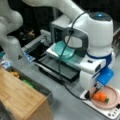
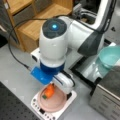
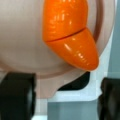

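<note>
An orange toy carrot (image 1: 100, 96) (image 2: 49, 91) with a green stub lies on a pink plate (image 1: 113, 99) (image 2: 56, 103) in both front views. The plate rests on a white scale (image 1: 110, 111) (image 2: 63, 113). My gripper (image 1: 97, 87) (image 2: 53, 85) hangs just above the carrot. In the wrist view the carrot (image 3: 68, 35) fills the top, its pointed tip reaching the plate's rim (image 3: 22, 67). The gripper (image 3: 63, 96) is open: its black fingers (image 3: 17, 96) stand wide apart at the bottom corners with nothing between them.
A teal bowl (image 1: 64, 50) (image 2: 110, 56) sits on a silver appliance's open door, above a black tray (image 1: 57, 68). A wooden shelf unit (image 1: 20, 97) (image 2: 37, 22) stands nearby. The arm's black cable (image 1: 60, 65) loops through the air.
</note>
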